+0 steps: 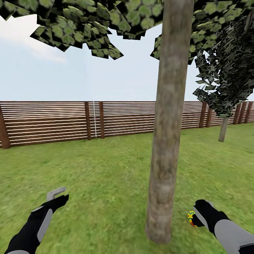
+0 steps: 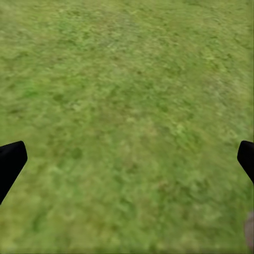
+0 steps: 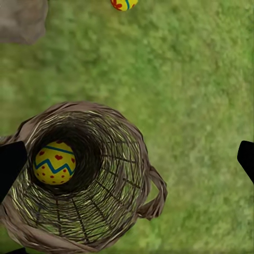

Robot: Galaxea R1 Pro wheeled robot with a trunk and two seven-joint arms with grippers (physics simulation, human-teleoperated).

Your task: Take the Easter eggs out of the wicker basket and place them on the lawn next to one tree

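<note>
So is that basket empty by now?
No: the right wrist view shows one Easter egg lying at the bottom of the wicker basket, with another egg out on the lawn.

**Garden setting: fenced grass under an open sky**

Head view. A horizontal-slat wooden fence (image 1: 49,121) in reddish brown runs across the full width of the scene, carried on darker upright posts; one thin pale vertical strip stands between two posts left of centre. Above the fence, a pale blue sky (image 1: 70,74) with soft white cloud toward the upper left gives even daylight without hard shadows. At the right, before the fence, stands a narrow dark-leaved tree (image 1: 225,81) on a thin grey trunk. The ground reaching back to the fence is flat green grass mottled with yellowish patches, also seen close in both wrist views.
</note>
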